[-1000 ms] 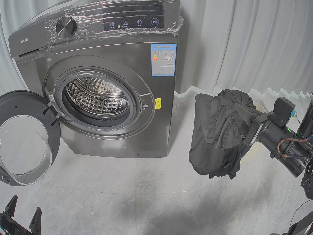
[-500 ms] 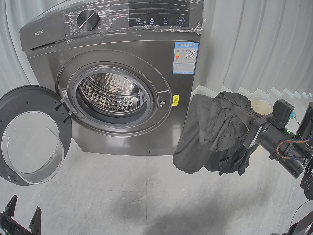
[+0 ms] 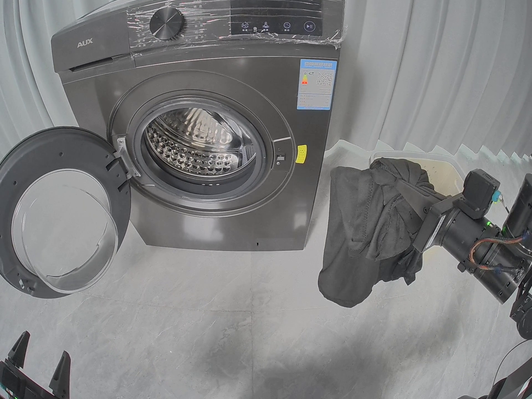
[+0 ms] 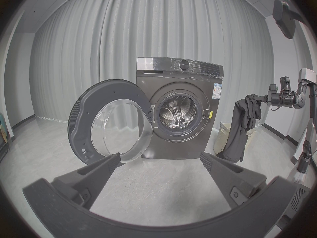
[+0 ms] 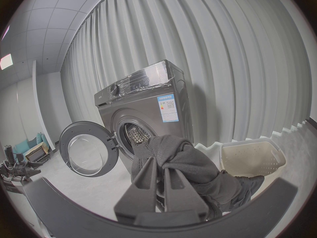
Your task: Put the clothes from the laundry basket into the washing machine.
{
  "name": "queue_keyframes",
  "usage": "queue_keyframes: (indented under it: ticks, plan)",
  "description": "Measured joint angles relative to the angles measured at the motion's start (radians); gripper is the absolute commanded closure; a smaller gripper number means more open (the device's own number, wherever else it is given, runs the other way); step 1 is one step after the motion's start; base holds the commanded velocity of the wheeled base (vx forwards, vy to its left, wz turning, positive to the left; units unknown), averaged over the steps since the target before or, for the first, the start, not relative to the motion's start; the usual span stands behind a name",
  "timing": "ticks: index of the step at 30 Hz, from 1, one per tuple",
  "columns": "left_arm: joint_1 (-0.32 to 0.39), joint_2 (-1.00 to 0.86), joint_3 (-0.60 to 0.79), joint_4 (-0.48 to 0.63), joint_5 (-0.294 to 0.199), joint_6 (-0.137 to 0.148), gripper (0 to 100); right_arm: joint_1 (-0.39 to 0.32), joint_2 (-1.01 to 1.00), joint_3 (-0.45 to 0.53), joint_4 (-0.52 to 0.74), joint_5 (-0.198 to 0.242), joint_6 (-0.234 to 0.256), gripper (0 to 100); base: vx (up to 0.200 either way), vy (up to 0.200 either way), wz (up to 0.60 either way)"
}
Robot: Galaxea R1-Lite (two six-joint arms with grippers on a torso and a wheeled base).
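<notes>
A dark grey washing machine stands with its round door swung open to the left, so the steel drum shows. To the machine's right my right gripper is held above the floor, shut on a black garment that hangs down in folds. The same gripper pinches the bunched cloth between closed fingers. Behind the garment sits the cream laundry basket. My left gripper stays low at the near left, open and empty, with its fingers spread wide facing the machine.
Pale pleated curtains run behind the machine and the basket. The grey tiled floor lies open in front of the machine. The open door juts out over the floor on the left side.
The whole head view has shifted, so the camera has moved and the machine sits further right in the picture. The hanging garment swung toward the machine and back. The right gripper still holds it.
</notes>
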Motion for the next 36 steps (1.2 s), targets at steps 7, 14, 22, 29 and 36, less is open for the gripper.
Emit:
queue_keyframes:
  ticks: [7,14,22,29,36]
  plan:
    - [0.0,0.0,0.0,0.0,0.0,0.0,0,0.001,0.0,0.002,0.001,0.0,0.0,100,0.0,0.2,0.0]
    - [-0.001,0.0,0.0,0.0,0.0,-0.002,0,0.001,0.005,0.002,0.001,0.0,0.0,100,0.0,0.2,0.0]
    - [0.0,0.0,0.0,0.0,0.0,-0.002,0,0.006,0.019,0.0,-0.004,0.0,0.0,100,0.0,0.075,0.0]
    - [-0.001,0.0,0.0,0.0,0.0,0.0,0,0.01,0.025,0.002,-0.009,0.001,0.0,100,0.086,0.0,0.0]
    - [-0.001,0.0,0.0,0.0,0.0,-0.001,0,0.011,0.026,0.002,-0.009,0.0,0.0,100,0.2,0.0,0.0]
